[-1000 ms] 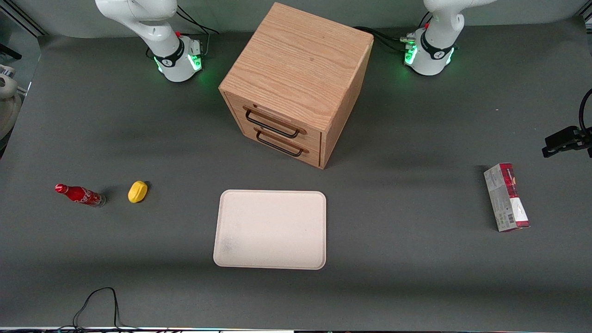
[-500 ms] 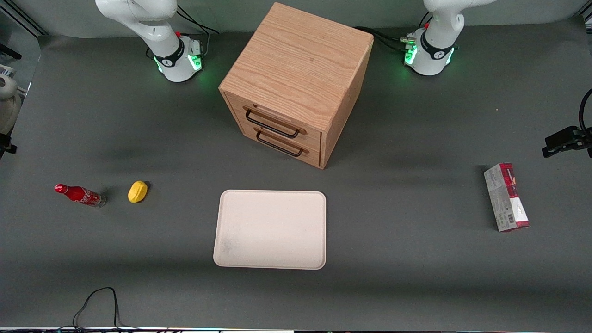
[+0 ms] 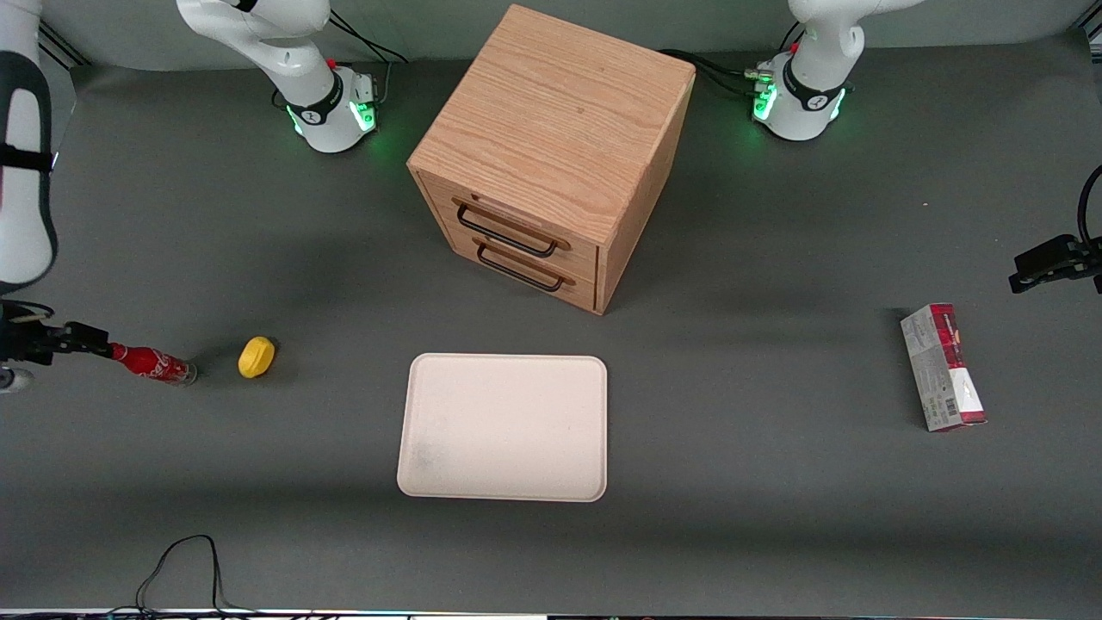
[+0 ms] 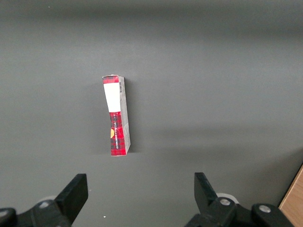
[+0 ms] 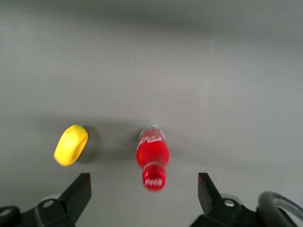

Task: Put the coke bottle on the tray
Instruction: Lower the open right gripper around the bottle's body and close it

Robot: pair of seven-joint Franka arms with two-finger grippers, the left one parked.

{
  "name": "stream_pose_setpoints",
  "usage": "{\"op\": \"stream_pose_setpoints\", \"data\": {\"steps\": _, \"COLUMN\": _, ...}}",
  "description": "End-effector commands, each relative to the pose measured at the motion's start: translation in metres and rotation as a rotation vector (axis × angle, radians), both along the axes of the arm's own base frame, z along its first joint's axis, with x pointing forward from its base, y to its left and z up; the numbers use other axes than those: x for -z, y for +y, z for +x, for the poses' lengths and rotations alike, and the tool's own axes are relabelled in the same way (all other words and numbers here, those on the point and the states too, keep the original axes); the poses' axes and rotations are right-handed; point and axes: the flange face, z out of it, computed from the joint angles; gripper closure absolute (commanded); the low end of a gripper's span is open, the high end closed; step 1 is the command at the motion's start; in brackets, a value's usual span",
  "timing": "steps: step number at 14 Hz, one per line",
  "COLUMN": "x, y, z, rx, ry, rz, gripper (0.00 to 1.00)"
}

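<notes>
The right arm has come in over the coke bottle [image 3: 148, 362], its claw [image 5: 144, 198] wide open, holding nothing. The bottle stands on the bench [image 3: 740, 448], cap toward the working arm's end.

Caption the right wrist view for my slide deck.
Open claw hovers above the coke bottle, beside a yellow lump.

Coke bottle [image 5: 152, 157] is standing on the grey table [image 5: 213, 71] with the yellow lemon-looking lump [image 5: 71, 144] just beside it, not touching — end effector [image 5: 144, 194] hovers above the bottle, fingers spread wide.
</notes>
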Motion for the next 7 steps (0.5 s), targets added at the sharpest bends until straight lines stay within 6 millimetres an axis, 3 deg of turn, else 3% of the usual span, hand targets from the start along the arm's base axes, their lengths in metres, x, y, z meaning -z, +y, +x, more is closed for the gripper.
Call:
{"op": "stream_pose_setpoints", "data": {"steps": 1, "x": 0.018, "y": -0.006, "z": -0.002, "rx": 0.001, "ry": -0.005, "rz": 0.014, "gripper": 0.0}}
{"op": "stream_pose_setpoints", "data": {"steps": 7, "x": 0.063, "y": -0.007, "z": -0.028, "rx": 0.013, "ry": -0.02, "rz": 0.005, "gripper": 0.0}}
